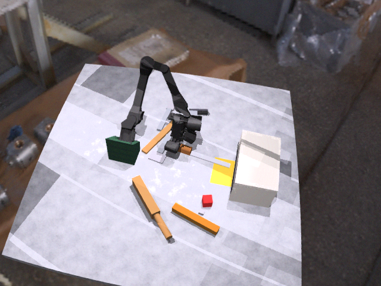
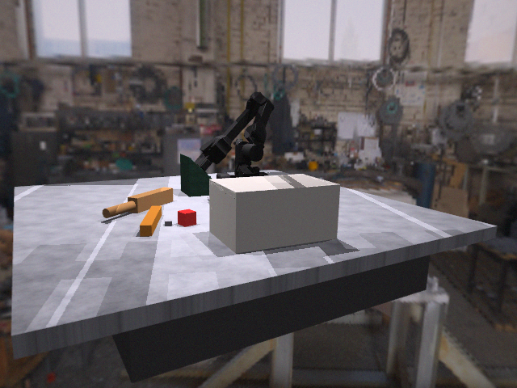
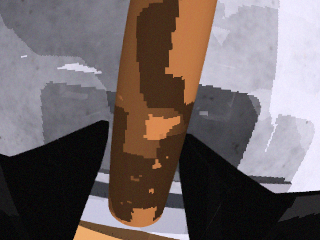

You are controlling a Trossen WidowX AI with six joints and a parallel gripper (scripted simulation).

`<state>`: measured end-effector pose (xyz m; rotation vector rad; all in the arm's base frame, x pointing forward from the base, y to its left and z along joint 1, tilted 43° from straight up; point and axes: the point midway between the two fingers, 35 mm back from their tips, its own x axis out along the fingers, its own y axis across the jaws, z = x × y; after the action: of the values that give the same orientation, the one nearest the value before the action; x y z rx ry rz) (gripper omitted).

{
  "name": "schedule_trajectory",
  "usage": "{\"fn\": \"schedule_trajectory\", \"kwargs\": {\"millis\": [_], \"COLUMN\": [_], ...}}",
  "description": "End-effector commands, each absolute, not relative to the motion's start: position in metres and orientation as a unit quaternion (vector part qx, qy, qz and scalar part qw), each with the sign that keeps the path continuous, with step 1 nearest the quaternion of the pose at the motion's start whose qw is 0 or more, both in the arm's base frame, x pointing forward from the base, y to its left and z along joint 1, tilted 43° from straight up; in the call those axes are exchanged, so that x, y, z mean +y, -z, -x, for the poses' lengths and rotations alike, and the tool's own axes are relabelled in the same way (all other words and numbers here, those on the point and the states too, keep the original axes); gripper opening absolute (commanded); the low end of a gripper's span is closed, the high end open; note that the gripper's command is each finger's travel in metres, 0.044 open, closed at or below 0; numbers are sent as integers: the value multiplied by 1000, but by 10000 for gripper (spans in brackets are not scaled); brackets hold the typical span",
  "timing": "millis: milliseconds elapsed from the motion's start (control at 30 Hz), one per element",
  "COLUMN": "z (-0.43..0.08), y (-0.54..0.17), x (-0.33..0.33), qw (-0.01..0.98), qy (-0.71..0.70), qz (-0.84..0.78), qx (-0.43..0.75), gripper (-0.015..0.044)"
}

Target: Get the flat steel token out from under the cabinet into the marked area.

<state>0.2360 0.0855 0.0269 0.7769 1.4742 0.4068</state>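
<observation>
My gripper (image 1: 179, 149) (image 3: 144, 135) is slightly open around the orange handle (image 1: 186, 149) (image 3: 160, 60) of a tool, low near the table. The handle lies between the fingers, with a narrow gap at the left finger in the wrist view. The tool's thin pale blade (image 1: 209, 160) reaches over the yellow marked area (image 1: 221, 178), its end short of the cabinet (image 1: 261, 159) (image 2: 287, 217). I cannot make out the steel token in any view. The vent slots are too small to tell. In the exterior view the cabinet hides the gripper and the marked area.
A dark green block (image 1: 122, 151) (image 2: 194, 181) stands by the arm's base. An orange bar (image 1: 156, 138) and pale flat pieces lie beside the gripper. A bat-like wooden piece (image 1: 146, 196), another orange bar (image 1: 195, 218), a red cube (image 1: 207, 200) and a small grey block (image 1: 201, 213) lie nearer.
</observation>
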Motion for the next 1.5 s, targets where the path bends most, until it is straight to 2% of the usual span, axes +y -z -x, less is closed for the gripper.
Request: {"fn": "schedule_trajectory", "kwargs": {"millis": [0, 67, 600, 767, 1033, 1133, 1467], "z": [-236, -236, -233, -237, -237, -237, -242], "y": [-27, -27, -24, -25, -25, -25, -25], "x": [86, 86, 89, 87, 87, 87, 86], "qw": [654, 654, 655, 658, 658, 658, 657], "qy": [-179, -179, -180, -182, -182, -182, -183], "qz": [-343, -343, -344, -340, -340, -340, -340], "qx": [650, 650, 649, 647, 647, 647, 647], "gripper": [226, 270, 270, 139, 85, 6, 0]}}
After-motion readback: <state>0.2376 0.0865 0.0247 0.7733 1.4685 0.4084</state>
